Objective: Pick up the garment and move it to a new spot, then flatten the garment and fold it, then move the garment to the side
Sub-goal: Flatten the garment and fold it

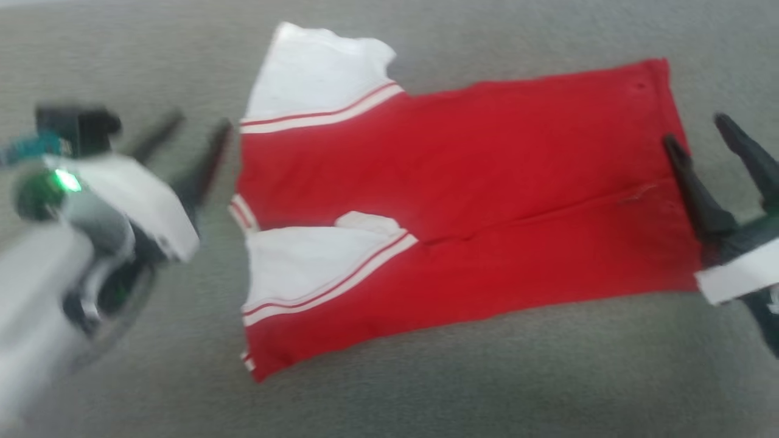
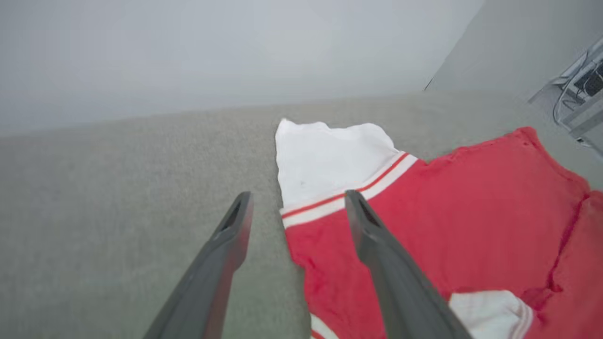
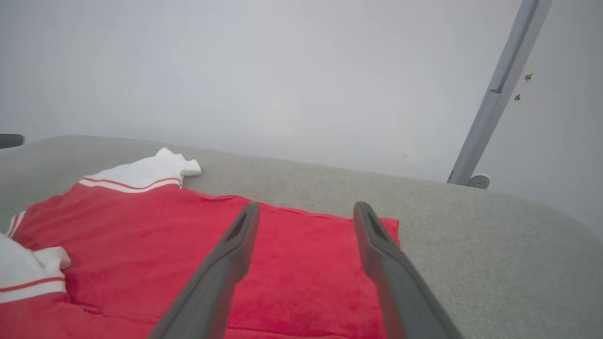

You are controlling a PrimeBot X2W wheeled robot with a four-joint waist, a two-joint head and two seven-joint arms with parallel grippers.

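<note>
Left gripper [image 1: 202,120] and right gripper [image 1: 695,129] are hanging spread wide, holding nothing, at opposite ends of the garment [image 1: 462,201]; risk judged: pinching one layer only would be pulling the fold open.

A grey, felt-like worktop [image 1: 426,389] lay across the head view. In the right wrist view a pale wall [image 3: 282,70] rose behind it, with a slanted grey post [image 3: 499,89] at two o'clock. In the left wrist view, looped cables [image 2: 570,89] showed at two o'clock.
</note>
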